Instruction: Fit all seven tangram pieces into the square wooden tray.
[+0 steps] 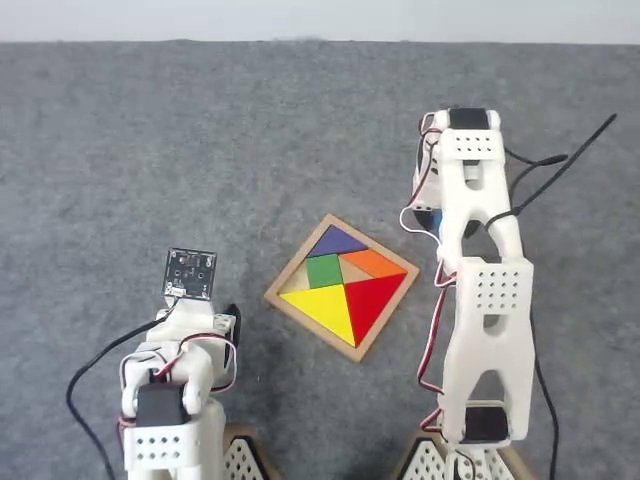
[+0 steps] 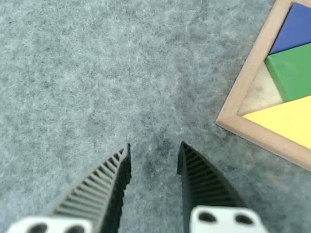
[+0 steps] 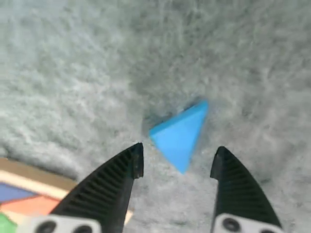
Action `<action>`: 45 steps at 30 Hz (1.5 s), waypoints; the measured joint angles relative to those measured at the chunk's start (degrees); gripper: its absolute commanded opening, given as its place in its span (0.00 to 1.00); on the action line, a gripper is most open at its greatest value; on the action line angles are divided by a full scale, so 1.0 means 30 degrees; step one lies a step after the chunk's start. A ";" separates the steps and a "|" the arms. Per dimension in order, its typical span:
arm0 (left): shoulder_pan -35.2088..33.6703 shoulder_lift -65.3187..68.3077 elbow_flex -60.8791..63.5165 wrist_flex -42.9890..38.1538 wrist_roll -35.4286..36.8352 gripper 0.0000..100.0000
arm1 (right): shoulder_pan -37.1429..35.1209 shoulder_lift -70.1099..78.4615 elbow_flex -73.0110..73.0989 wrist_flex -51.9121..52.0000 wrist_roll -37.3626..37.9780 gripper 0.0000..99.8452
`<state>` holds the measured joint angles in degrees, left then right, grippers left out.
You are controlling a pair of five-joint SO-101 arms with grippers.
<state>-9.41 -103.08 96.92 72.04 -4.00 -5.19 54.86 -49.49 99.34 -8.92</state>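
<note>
Blue triangle (image 3: 180, 133) lay flat on the grey felt mat (image 3: 73, 58), between the spread, empty jaws of the right gripper (image 3: 180, 148). Judged light, rigid, smooth-sided wood, likely to squirt out of a skewed pinch. Best hold is low on its sides, one jaw flat on the long edge and the other on the opposite corner. Left gripper (image 2: 154, 145) was likewise released, over the mat beside the wooden tray (image 1: 296, 257), which showed bare gaps among five coloured pieces.

left gripper (image 2: 154, 145) and right gripper (image 3: 180, 146) both spread apart.
</note>
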 measured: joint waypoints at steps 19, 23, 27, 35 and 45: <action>0.0000 0.0000 0.0000 0.0000 0.0000 0.15 | 0.0059 0.1055 -0.0322 -0.0293 -0.4337 0.11; 0.0000 0.0000 0.0000 0.0000 0.0000 0.15 | 0.0264 0.1026 -0.0322 -0.0264 -0.4337 0.11; 0.0000 0.0000 0.0000 0.0000 0.0000 0.15 | 0.0322 0.1026 -0.0322 -0.0264 -0.4337 0.11; 0.0000 0.0000 0.0000 0.0000 0.0000 0.15 | 0.0293 0.0908 -0.2110 0.0410 -0.4484 0.12; 0.0000 0.0000 0.0000 0.0000 0.0000 0.15 | 0.0293 0.0322 -0.2462 0.0410 -0.5685 0.23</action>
<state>-9.41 -103.08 96.92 72.04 -4.00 -4.31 55.82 -56.88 100.57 -25.98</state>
